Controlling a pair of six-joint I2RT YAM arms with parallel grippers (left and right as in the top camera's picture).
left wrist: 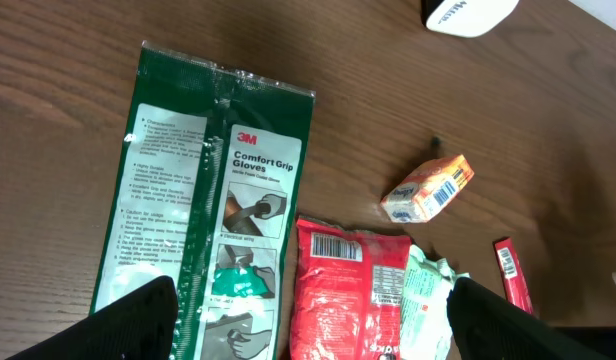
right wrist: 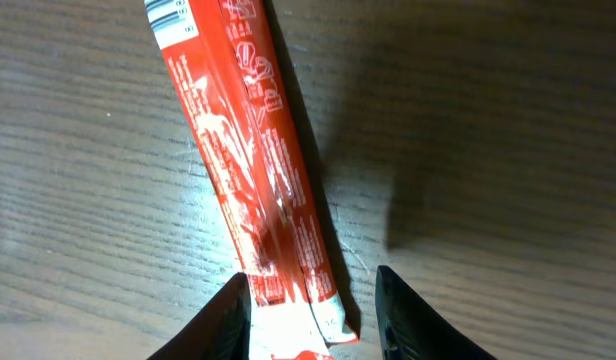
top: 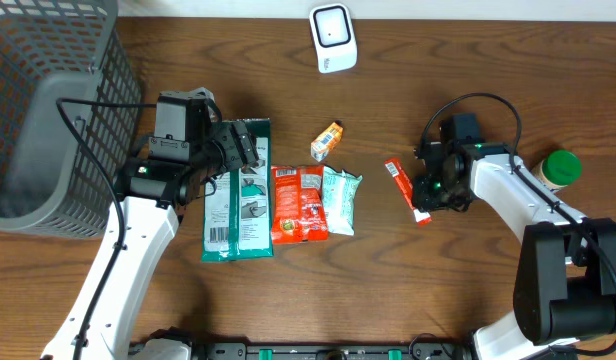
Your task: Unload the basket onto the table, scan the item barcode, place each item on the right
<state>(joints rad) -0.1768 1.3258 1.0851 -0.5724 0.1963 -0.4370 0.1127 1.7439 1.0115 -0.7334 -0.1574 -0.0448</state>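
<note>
The right tool (right wrist: pixel 310 305) straddles the lower end of the red stick packet (right wrist: pixel 243 150), its jaws partly apart with a gap showing on one side. The packet lies flat on the tabletop (top: pixel 468 290). The left tool (left wrist: pixel 313 325) hangs wide apart above the green gloves pack (left wrist: pixel 203 200).

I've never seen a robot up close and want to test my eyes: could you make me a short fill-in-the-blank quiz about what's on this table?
1. The left hand hangs open over a green packet of Comfort Grip ____.
2. The right hand straddles one end of a thin ____ stick packet.
3. The jar beside the right arm has a ____ lid.
Missing words: gloves; red; green.
</note>
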